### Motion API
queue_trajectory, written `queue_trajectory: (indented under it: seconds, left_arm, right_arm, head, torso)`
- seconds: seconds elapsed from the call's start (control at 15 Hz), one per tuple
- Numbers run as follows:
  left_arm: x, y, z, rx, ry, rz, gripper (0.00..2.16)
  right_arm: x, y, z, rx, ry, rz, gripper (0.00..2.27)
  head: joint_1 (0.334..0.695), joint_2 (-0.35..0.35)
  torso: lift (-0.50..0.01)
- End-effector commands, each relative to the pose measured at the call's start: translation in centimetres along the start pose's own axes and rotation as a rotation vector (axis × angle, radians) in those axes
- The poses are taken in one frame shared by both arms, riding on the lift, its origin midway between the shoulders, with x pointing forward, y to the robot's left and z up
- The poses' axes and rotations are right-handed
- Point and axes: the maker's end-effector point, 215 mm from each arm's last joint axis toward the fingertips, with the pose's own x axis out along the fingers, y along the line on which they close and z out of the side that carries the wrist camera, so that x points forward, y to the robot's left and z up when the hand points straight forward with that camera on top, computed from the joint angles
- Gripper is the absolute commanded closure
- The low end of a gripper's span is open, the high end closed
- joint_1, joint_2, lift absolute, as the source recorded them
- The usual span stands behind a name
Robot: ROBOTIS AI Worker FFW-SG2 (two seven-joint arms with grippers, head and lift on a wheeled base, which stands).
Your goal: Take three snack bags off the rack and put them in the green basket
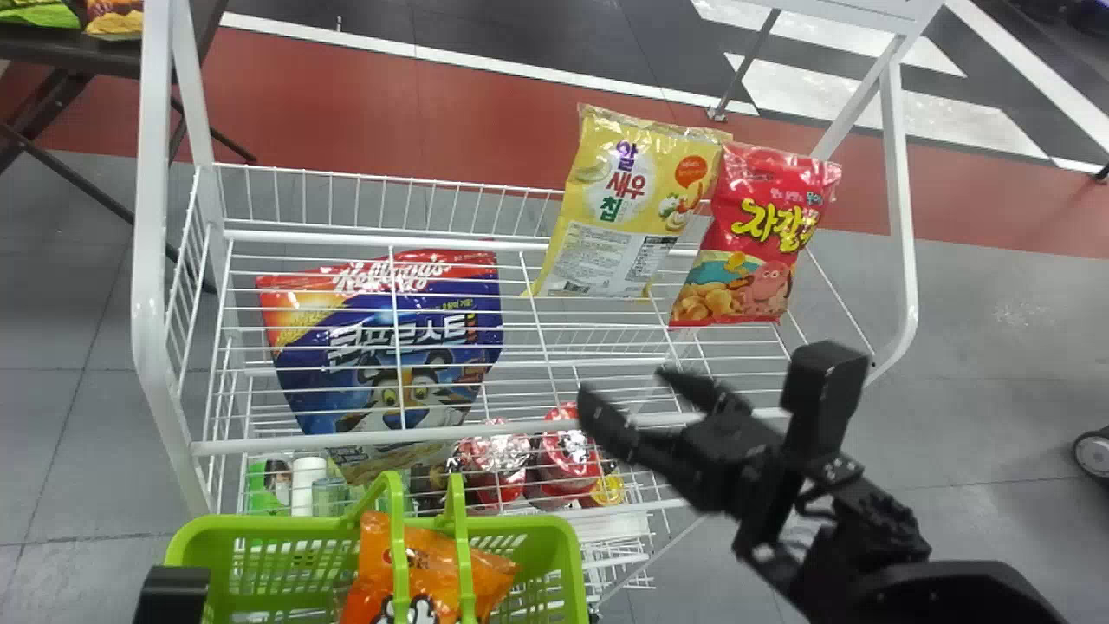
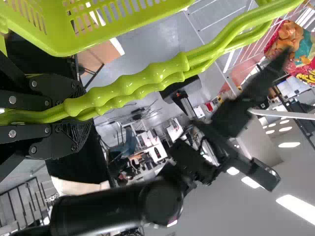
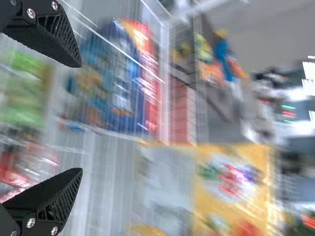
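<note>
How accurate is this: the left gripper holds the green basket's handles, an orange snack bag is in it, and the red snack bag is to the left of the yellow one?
The side is wrong: the head view shows the red snack bag right of the yellow snack bag. The left gripper holds the handles of the green basket and the orange snack bag is in it.
</note>
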Motion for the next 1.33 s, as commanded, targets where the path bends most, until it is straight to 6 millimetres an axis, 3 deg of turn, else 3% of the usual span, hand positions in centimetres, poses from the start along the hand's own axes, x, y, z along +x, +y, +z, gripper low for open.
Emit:
queue_trajectory:
  seconds: [0.0,0.33,0.6,0.8,0.87,0.93,1.0,1.27]
  left_arm:
    - [0.0,0.1,-0.1,-0.002,0.001,0.002,1.16]
    - [0.0,0.2,-0.1,-0.001,0.003,0.006,1.16]
    - [-0.1,0.6,-0.1,0.001,0.009,0.012,1.16]
    - [-0.2,0.7,-0.1,0.001,0.011,0.013,1.16]
    - [-0.2,0.8,-0.1,-0.001,0.013,0.015,1.16]
    - [-0.2,0.8,0.0,0.001,0.009,0.014,1.16]
    - [-0.2,0.8,-0.1,0.0,0.01,0.014,1.16]
    - [-0.2,0.8,-0.1,-0.001,0.01,0.016,1.16]
  right_arm:
    - [2.1,-4.7,2.6,-0.019,-0.108,-0.112,0.07]
    - [6.0,-16.7,4.3,-0.073,-0.153,-0.417,0.08]
    - [7.7,-21.2,4.2,-0.093,-0.159,-0.517,0.09]
    - [9.0,-22.7,2.9,-0.07,-0.096,-0.486,0.16]
    - [9.3,-22.3,2.3,-0.055,-0.081,-0.462,0.56]
    - [9.4,-22.1,1.7,-0.044,-0.064,-0.456,1.45]
    - [9.1,-22.1,0.8,-0.015,-0.044,-0.457,2.14]
    - [7.1,-20.9,3.5,-0.032,-0.151,-0.448,2.24]
  head:
    - [0.695,-0.35]
    - [0.695,-0.35]
    - [0.695,-0.35]
    - [0.695,-0.35]
    - [0.695,-0.35]
    - [0.695,-0.35]
    - [0.695,-0.35]
    - [0.695,-0.35]
  torso:
    - [-0.022]
    - [-0.022]
    - [-0.022]
    - [-0.022]
    - [-0.022]
    - [-0.022]
    - [-0.022]
    - [-0.022]
